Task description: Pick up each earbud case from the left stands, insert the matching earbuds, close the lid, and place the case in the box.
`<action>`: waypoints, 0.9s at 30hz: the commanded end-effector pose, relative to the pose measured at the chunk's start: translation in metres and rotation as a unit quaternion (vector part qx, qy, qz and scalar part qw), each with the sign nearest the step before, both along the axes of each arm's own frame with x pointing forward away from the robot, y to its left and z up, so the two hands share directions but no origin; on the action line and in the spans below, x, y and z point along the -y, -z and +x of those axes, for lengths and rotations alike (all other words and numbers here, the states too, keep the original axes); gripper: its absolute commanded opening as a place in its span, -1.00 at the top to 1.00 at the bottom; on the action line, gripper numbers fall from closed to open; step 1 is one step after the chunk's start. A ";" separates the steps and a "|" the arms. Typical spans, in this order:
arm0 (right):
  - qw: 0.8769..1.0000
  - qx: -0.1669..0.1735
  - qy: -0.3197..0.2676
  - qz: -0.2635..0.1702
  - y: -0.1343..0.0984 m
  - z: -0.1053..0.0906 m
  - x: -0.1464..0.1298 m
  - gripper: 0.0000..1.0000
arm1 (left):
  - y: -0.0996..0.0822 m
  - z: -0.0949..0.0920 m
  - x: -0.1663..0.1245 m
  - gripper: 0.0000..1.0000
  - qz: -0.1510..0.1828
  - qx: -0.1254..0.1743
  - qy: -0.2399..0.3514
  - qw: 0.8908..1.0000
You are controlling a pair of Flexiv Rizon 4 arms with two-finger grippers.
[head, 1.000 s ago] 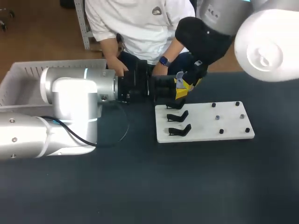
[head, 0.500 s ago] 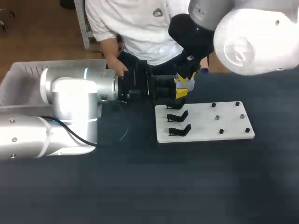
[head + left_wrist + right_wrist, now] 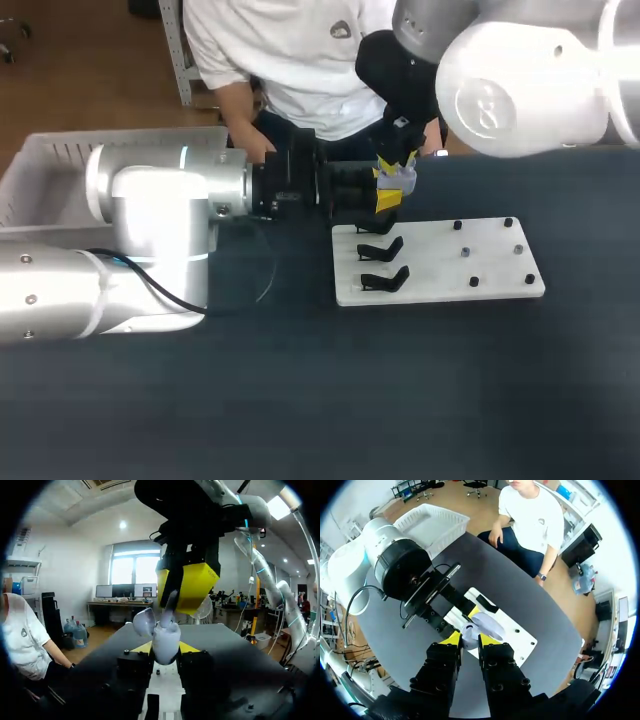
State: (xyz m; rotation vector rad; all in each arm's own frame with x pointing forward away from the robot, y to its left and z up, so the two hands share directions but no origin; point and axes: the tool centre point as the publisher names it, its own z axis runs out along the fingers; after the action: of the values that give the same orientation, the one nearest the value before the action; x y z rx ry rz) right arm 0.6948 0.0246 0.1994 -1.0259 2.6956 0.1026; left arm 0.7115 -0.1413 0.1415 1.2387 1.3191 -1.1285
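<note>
A pale lavender earbud case (image 3: 400, 182) with its lid (image 3: 145, 621) open sits upright between my left gripper's (image 3: 385, 198) yellow tips, which are shut on it just behind the white stand board (image 3: 440, 262). In the left wrist view the case (image 3: 165, 641) fills the gap between the fingers. My right gripper (image 3: 403, 160) hangs straight above the case, shut on a pale earbud (image 3: 171, 602) whose stem points down into the case's mouth. In the right wrist view the earbud (image 3: 468, 630) sits between the yellow tips, with the open lid (image 3: 491, 625) just ahead.
The board carries black case stands (image 3: 382, 250) on its left half and small black pegs (image 3: 472, 281) on its right half. A white slatted box (image 3: 45, 170) stands at the table's far left, behind my left arm.
My right arm has swung to the left, bringing its gripper a little closer over the case. The left arm and the case have stayed still.
</note>
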 end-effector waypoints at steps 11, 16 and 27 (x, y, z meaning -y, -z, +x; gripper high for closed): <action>1.000 -0.011 0.001 -0.008 0.008 0.003 -0.001 1.00 | 0.001 -0.001 0.000 1.00 -0.002 0.002 -0.002 1.000; 1.000 -0.011 0.003 -0.011 0.012 0.005 -0.001 1.00 | 0.001 -0.001 0.000 1.00 -0.002 0.002 -0.002 1.000; 1.000 -0.011 -0.001 -0.019 0.014 0.005 -0.003 1.00 | 0.001 -0.001 0.000 1.00 -0.002 0.002 -0.002 1.000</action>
State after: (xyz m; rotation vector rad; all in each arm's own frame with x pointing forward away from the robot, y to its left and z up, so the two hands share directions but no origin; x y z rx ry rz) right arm 0.6977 0.0263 0.1883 -1.0457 2.7239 0.0688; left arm 0.7124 -0.1410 0.1389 1.2383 1.3219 -1.1279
